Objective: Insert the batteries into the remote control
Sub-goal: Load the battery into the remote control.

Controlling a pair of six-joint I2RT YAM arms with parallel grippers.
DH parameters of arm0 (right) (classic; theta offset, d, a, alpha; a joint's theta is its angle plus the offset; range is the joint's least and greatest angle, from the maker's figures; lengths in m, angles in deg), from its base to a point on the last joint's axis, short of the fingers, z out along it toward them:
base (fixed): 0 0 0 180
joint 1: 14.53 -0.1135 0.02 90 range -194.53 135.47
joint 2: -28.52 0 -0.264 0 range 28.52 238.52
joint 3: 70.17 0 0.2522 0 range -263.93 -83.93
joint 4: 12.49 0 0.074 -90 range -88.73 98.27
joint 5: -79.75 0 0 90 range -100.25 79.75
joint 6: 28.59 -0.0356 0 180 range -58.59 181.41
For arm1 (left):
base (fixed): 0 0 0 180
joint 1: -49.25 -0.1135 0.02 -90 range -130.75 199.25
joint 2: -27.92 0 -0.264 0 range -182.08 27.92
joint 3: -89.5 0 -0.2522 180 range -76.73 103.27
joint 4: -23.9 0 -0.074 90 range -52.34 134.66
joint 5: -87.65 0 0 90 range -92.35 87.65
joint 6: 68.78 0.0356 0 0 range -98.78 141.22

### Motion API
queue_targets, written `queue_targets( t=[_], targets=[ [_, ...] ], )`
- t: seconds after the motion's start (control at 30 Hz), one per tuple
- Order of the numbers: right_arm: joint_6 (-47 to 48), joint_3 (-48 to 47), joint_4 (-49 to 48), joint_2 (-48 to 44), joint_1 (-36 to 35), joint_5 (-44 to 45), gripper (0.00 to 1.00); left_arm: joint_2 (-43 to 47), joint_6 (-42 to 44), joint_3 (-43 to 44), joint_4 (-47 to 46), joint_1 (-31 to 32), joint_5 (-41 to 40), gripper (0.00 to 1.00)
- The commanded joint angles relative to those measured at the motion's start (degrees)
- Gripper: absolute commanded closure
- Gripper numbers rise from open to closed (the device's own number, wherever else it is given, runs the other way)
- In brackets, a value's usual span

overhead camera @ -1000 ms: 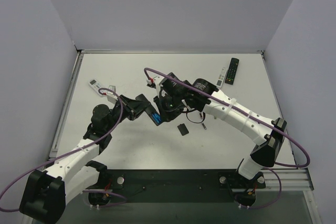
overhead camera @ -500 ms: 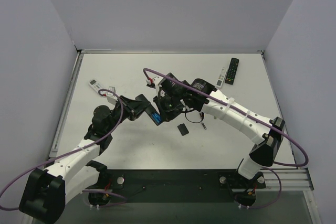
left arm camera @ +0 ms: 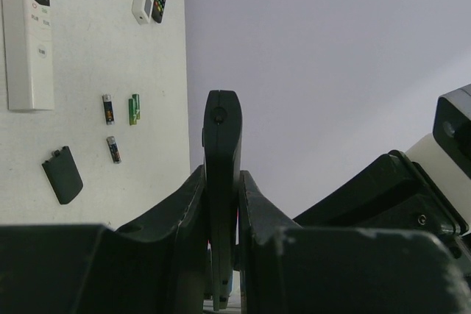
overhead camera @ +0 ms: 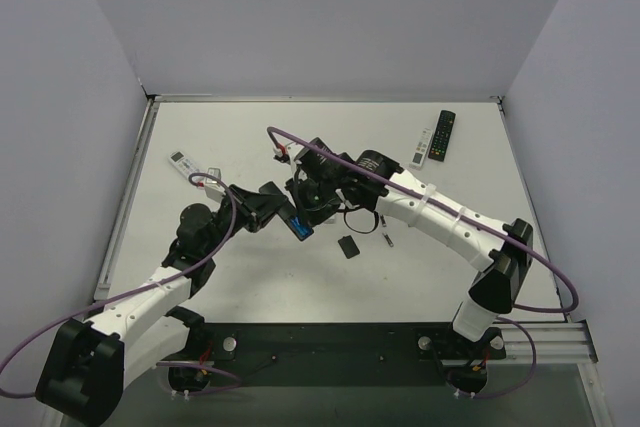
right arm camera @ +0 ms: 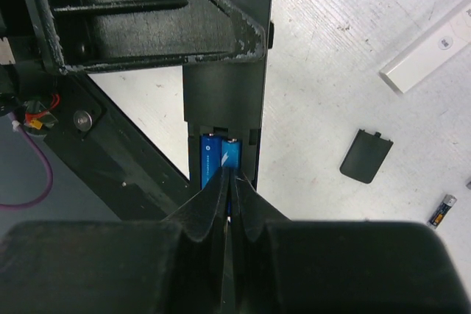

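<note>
White table carries the loose cover and spare batteries; the remote control is held above it, clamped edge-on in the narrowly open left end effector. Two blue batteries lie in its open compartment, long axes along the remote, directly ahead of the right end effector, whose fingers are pressed together, holding nothing, tips at the cells' near ends. Seating them appears to fall to the right arm.

right gripper shifted leftward, closer over remote control
</note>
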Motion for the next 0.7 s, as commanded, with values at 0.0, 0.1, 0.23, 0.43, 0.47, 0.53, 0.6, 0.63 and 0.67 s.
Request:
queue_targets(
  t=[0.0, 0.1, 0.23, 0.43, 0.47, 0.53, 0.6, 0.63, 0.67],
  targets=[
    [-0.47, 0.47, -0.35, 2.16, -0.35, 1.93, 1.00, 1.17, -4.46, 1.67, -10.24, 0.79, 1.21, 1.00],
    [-0.47, 0.56, -0.44, 2.52, -0.44, 2.19, 1.00, 1.35, -4.55, 1.41, -10.59, 0.79, 1.04, 1.00],
    [-0.56, 1.44, -0.87, 2.25, -0.44, 2.46, 1.00, 1.35, -4.37, 1.23, -11.20, 0.79, 0.95, 1.00],
    [0.84, 0.91, -2.02, 0.59, -0.26, 2.45, 0.94, 1.44, 5.01, 2.55, -4.45, 0.79, 1.04, 1.00],
    [1.02, 1.00, -2.28, 0.06, -0.26, 2.89, 0.89, 1.44, 8.95, 2.55, -3.39, 0.71, 0.77, 1.00],
    [1.55, 2.14, -3.24, -1.96, -0.09, 4.03, 0.74, 1.35, 13.01, 2.55, -0.32, 0.62, -0.36, 1.00],
    [1.90, 3.80, -4.64, -4.59, 0.35, 6.75, 0.65, 1.26, 18.46, 1.85, 1.71, 0.53, -1.51, 1.00],
    [1.81, 6.42, -5.18, -5.39, 0.61, 7.55, 0.59, 1.17, 20.05, 1.50, 2.33, 0.53, -2.73, 1.00],
    [1.64, 7.84, -5.62, -6.26, 0.88, 8.42, 0.55, 1.26, 22.15, 0.54, 2.85, 0.62, -3.44, 1.00]
  ],
)
